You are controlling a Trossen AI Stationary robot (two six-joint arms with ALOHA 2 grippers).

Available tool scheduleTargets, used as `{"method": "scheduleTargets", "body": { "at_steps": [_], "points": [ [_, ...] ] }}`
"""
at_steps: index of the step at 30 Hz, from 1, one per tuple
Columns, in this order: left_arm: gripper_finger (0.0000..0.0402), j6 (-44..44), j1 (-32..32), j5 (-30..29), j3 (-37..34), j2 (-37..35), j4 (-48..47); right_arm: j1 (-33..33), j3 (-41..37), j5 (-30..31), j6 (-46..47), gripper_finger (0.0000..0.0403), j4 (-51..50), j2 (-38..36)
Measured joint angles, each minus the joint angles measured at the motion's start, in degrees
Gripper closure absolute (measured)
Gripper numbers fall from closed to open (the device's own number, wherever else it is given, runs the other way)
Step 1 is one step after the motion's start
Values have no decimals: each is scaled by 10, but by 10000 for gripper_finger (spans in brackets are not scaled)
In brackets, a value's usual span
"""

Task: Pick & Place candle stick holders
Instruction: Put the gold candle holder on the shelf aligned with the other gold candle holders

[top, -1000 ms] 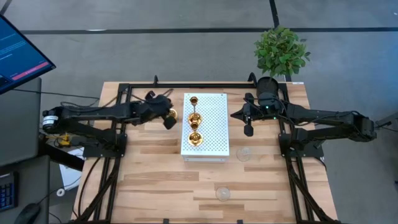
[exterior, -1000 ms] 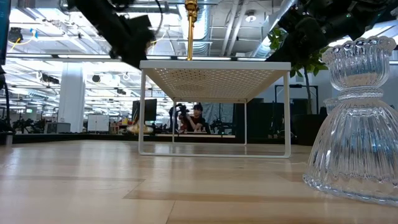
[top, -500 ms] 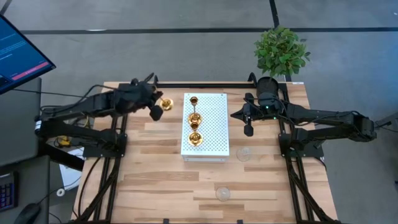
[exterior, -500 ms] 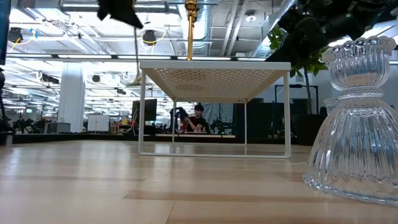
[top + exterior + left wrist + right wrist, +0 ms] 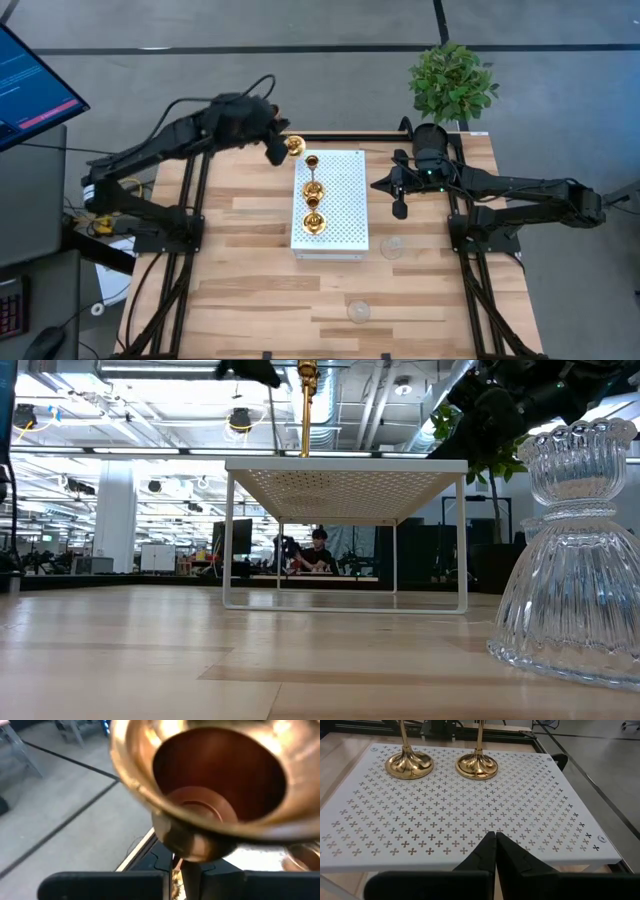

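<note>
My left gripper [image 5: 283, 149] sits in the upper middle of the high view, just off the far left corner of the white perforated rack [image 5: 345, 215], and it is clamped on a gold candle stick holder [image 5: 294, 146]. In my left wrist view that holder's shiny cup [image 5: 215, 780] fills most of the frame, its stem pinched between my two dark fingers [image 5: 115, 885] at the bottom edge. Two more gold holders [image 5: 313, 222] stand in a row along the left side of the rack, one toward the front and a tall one [image 5: 312, 162] at the back. My right gripper [image 5: 399, 209] rests right of the rack, near the middle of the high view, its fingers pressed together on nothing, pointing across the rack's top in the right wrist view [image 5: 495, 851]. A clear glass holder [image 5: 392, 246] stands on the wooden table [image 5: 250, 290] lower right of the rack, and a second glass holder [image 5: 359, 311] stands near the bottom centre; in the low view it looms at the right edge.
</note>
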Motion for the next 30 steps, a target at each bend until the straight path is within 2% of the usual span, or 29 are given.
{"method": "scheduleTargets", "body": {
  "at_steps": [7, 12, 18, 30],
  "points": [
    [388, -2, 57, 104, 31, 70, 0, 0, 0, 0, -1, 403, 0, 0],
    [387, -6, 66, 122, 33, 96, 1, 0, 0, 0, -4, 403, 0, 0],
    [388, -22, 65, 172, 33, 105, 18, 0, 0, 0, -5, 403, 0, 0],
    [388, -33, 50, 181, 33, 105, 23, 0, 0, 0, -5, 403, 0, 0]
  ]
}}
